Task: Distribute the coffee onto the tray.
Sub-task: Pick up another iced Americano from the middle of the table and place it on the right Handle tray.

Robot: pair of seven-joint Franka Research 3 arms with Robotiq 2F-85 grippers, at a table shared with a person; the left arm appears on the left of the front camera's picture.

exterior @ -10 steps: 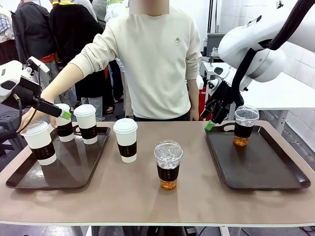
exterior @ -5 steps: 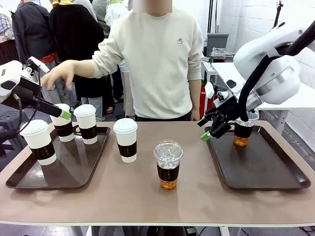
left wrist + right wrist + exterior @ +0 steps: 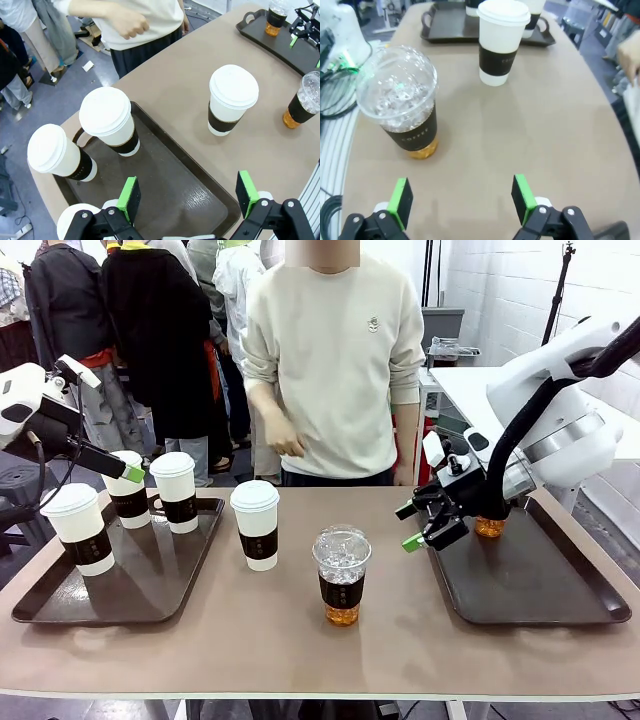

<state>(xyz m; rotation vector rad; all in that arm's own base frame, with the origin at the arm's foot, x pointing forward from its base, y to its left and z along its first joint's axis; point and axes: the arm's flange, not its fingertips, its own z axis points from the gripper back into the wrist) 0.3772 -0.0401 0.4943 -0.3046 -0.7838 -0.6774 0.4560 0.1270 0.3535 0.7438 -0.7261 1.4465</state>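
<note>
Right gripper (image 3: 410, 526), spread and empty, faces the clear cup (image 3: 342, 575) on the bare table (image 3: 250, 645), short of the right tray (image 3: 530, 585); left gripper (image 3: 189, 192) also spread. A hard squeeze could buckle the cup and spill coffee

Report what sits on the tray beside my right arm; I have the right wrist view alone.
Observer: The right tray holds one clear cup, near its far end.
Operator: Count the cups on the other tray.
Observer: Three white cups stand on the left tray.
Operator: Give me the left hand's state.
Observer: The left hand hangs open above that tray, gripping nothing.
</note>
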